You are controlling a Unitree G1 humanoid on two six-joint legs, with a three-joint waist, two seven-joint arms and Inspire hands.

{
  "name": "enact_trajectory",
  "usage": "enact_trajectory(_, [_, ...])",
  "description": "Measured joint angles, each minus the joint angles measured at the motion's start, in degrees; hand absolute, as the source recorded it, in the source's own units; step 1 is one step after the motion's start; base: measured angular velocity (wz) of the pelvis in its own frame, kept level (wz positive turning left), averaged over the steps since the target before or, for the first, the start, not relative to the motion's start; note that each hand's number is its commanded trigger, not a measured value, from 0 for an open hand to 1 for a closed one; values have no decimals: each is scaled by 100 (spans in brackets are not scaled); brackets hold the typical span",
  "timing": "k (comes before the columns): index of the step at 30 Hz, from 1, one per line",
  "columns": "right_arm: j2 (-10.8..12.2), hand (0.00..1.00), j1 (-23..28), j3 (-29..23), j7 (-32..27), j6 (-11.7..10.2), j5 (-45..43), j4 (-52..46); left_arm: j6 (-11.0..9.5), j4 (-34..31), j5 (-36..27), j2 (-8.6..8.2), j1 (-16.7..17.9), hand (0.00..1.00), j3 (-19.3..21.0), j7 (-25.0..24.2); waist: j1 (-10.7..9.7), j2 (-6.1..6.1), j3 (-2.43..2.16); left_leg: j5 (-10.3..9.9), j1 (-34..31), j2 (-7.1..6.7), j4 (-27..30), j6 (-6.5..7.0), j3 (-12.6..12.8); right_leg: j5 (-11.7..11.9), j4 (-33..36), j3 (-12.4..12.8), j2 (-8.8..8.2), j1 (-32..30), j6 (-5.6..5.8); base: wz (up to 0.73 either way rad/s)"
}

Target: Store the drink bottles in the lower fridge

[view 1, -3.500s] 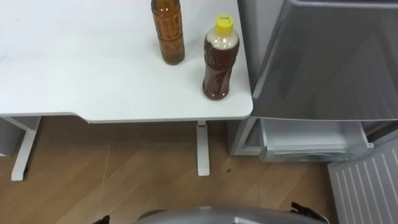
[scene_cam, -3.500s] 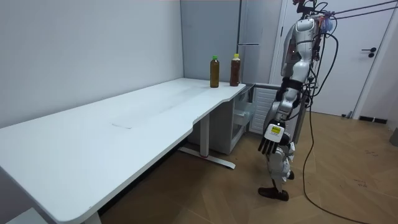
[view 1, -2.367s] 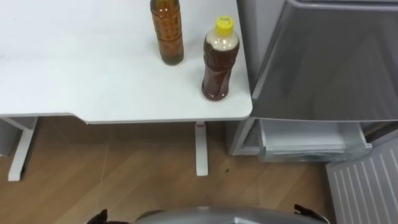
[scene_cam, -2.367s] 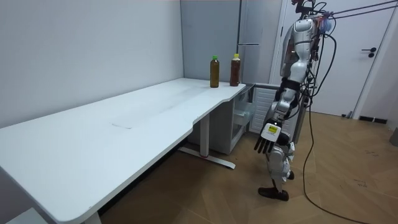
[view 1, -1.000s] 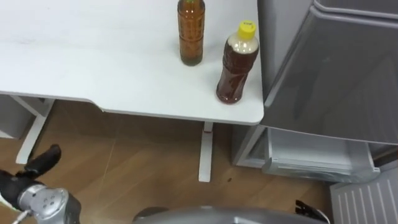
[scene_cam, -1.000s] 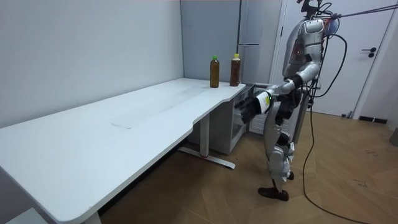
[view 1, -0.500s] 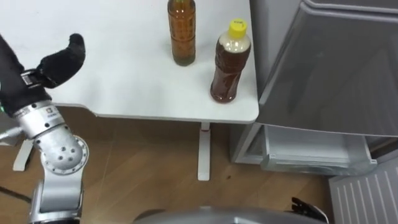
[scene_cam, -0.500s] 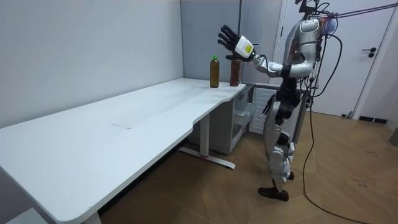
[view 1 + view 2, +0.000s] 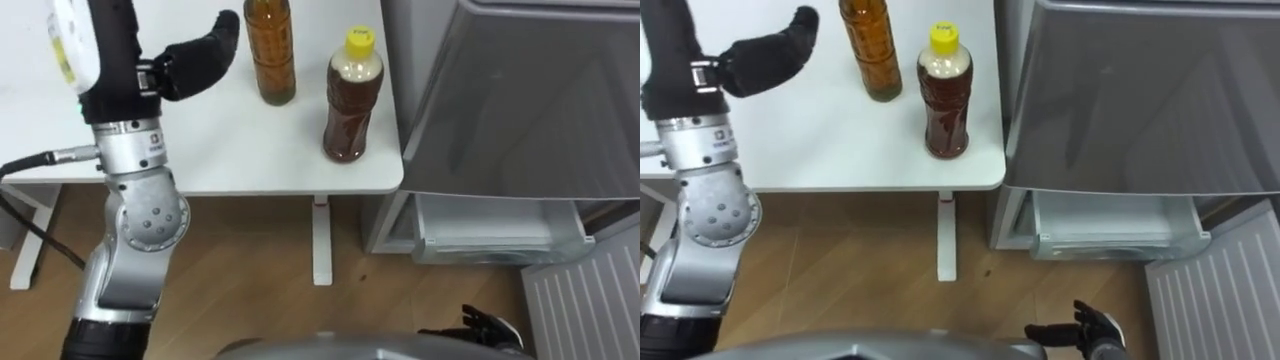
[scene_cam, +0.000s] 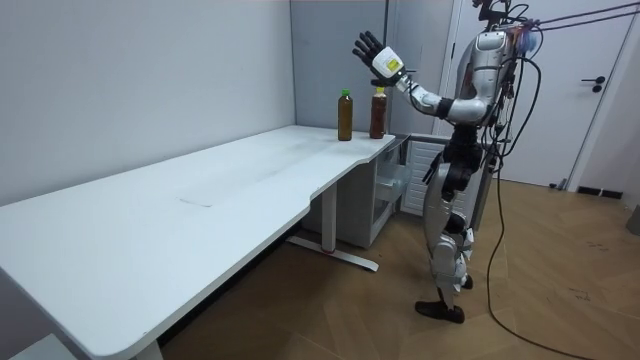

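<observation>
White desk (image 9: 200,150) lies beneath the left hand (image 9: 150,65), which hovers with fingers spread, holding nothing, thumb pointing at the amber bottle (image 9: 271,50). That upright bottle stands between the thumb and the upright yellow-capped bottle (image 9: 351,100); the fridge's open lower drawer (image 9: 495,225) lies beyond. The right hand (image 9: 1085,335) hangs low, fingers relaxed, well apart.
</observation>
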Motion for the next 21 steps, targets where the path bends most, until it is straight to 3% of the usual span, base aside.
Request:
enact_trajectory(6, [0,0,-171,62,-10,-23,-4,194,2,2,276,17,-1,0,-441,-319,-107,-8,7,1,-3,0,3,1,7,2,0,20,2,-7,-3,0])
enact_trajectory(12, [-5,0,-180,68,5,-28,-9,194,2,3,335,20,-247,0,-582,-541,-186,-38,26,1,10,0,2,1,15,3,0,30,2,2,-4,0])
enact_trajectory(21, [-13,0,-188,66,163,-22,4,193,42,161,314,18,-263,0,-874,-808,-278,-71,48,1,20,6,-8,1,50,3,-1,76,2,-14,-5,-1])
